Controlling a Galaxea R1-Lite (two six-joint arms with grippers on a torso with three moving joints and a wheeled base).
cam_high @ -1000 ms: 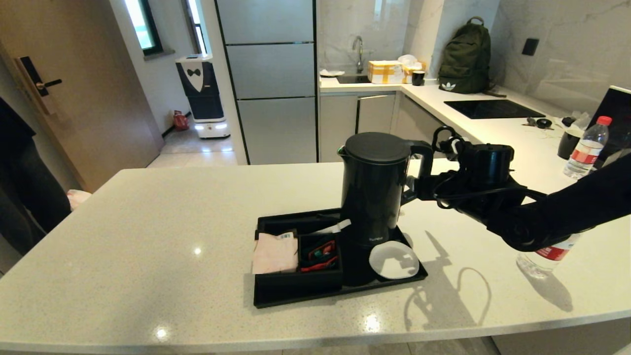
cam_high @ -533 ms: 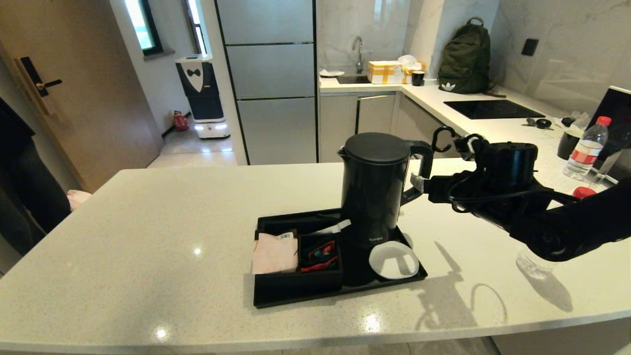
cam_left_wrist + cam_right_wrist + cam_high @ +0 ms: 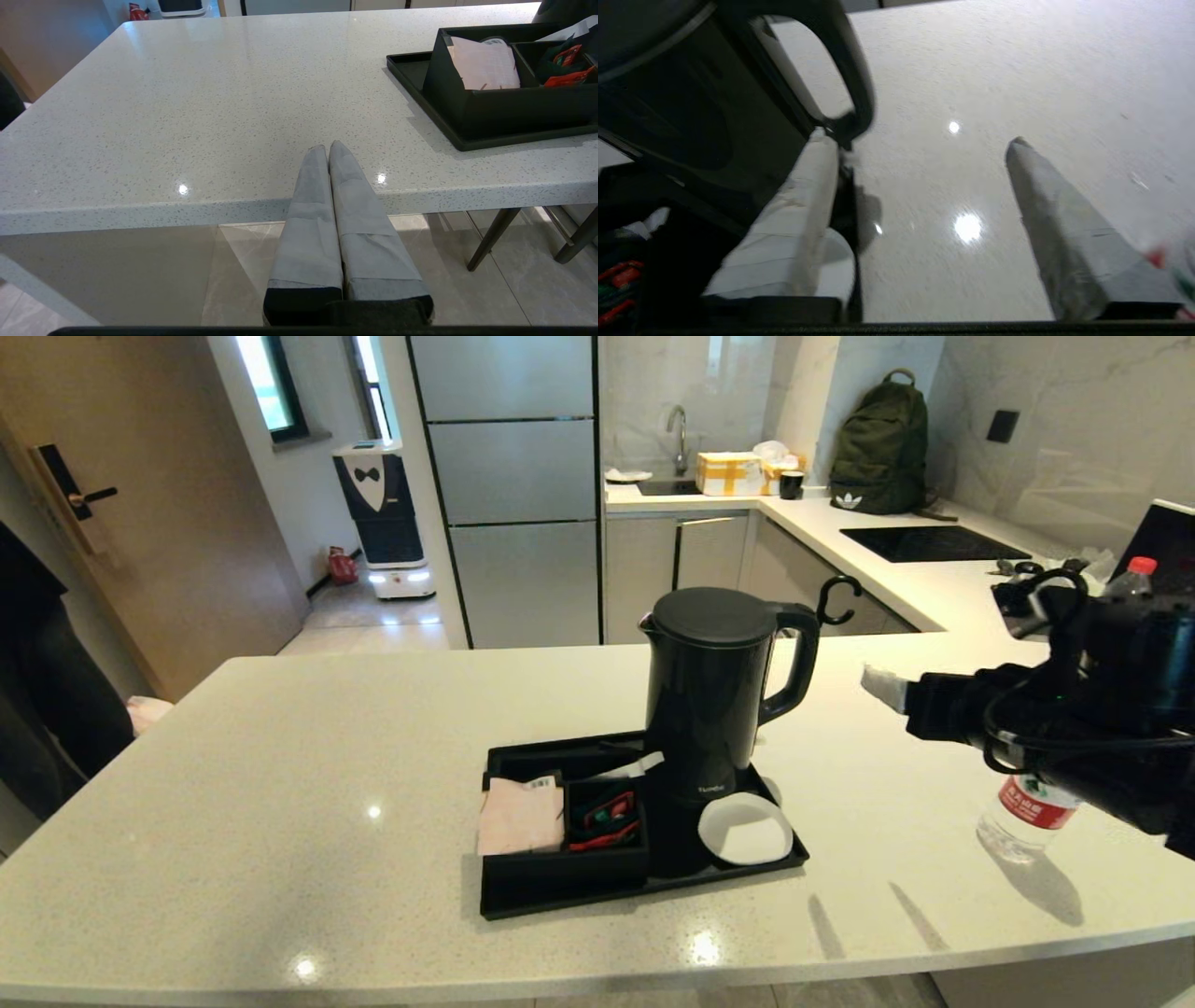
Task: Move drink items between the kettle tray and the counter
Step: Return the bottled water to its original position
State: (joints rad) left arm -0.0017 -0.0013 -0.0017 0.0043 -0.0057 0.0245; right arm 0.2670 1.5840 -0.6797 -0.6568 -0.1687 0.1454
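Note:
The matte black kettle (image 3: 709,691) stands upright on the round base in the black kettle tray (image 3: 644,889), behind the white coaster (image 3: 745,828). My right gripper (image 3: 885,689) hovers open to the right of the kettle's handle (image 3: 795,663), clear of it. The right wrist view shows the right gripper (image 3: 922,142) with its jaws wide apart over bare counter and the handle (image 3: 852,88) beside one finger. A clear water bottle (image 3: 1027,812) with a red-white label stands on the counter (image 3: 327,756), partly hidden by my right arm. My left gripper (image 3: 328,147) is shut and parked at the counter's front edge.
The tray's divided box (image 3: 560,831) holds a napkin and sachets. A second red-capped bottle (image 3: 1130,577) stands at the back right behind my arm. A black hob (image 3: 934,541), a green backpack (image 3: 882,443) and boxes lie on the far worktop.
My right gripper has drawn back to the right, away from the kettle's handle, leaving the kettle standing on its base. The left arm has not moved.

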